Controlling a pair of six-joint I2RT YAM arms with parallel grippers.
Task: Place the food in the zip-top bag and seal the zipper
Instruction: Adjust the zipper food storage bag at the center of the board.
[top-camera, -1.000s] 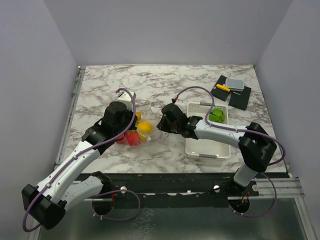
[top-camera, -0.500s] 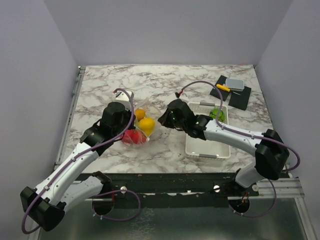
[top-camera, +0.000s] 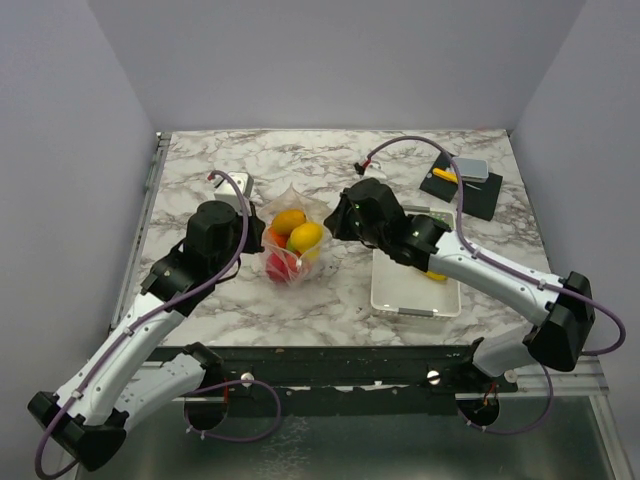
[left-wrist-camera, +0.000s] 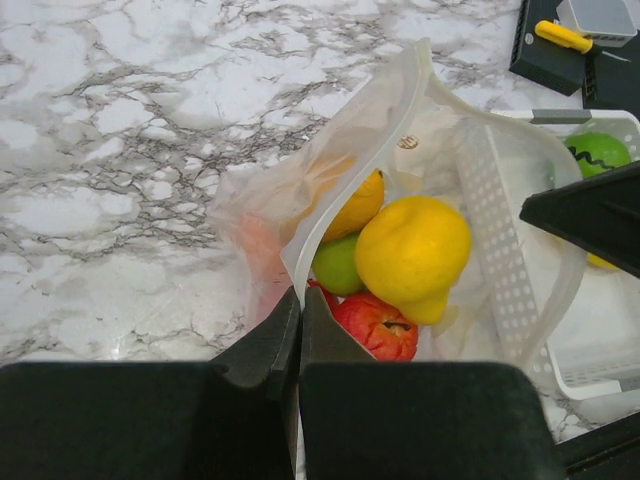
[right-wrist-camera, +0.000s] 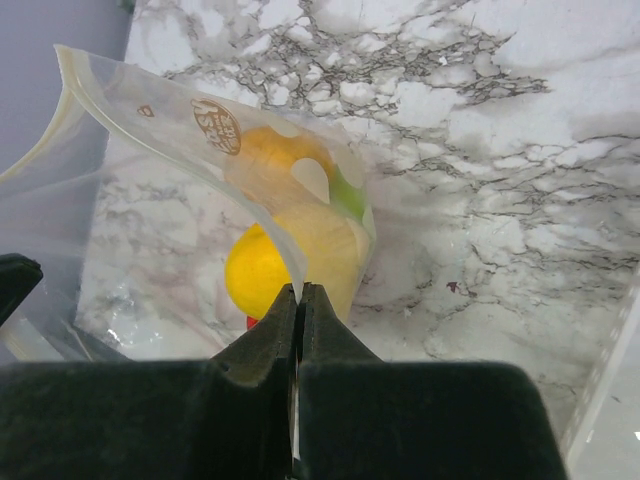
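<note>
The clear zip-top bag hangs upright between my two grippers, its mouth spread open at the top. Inside lie the food pieces: a yellow fruit, a red apple, a green one and an orange one. My left gripper is shut on the pale zipper at the bag's left edge. On the opposite side my right gripper is shut on the zipper, with the yellow fruit below it.
A white slotted basket sits right of the bag under my right arm, holding a green toy and a yellow piece. Black pads with a grey box and a yellow tool lie at the back right.
My right gripper has shut on the bag's edge. Both arms have raised the bag off the table and moved it back, so it now hangs upright with the food at its bottom.
</note>
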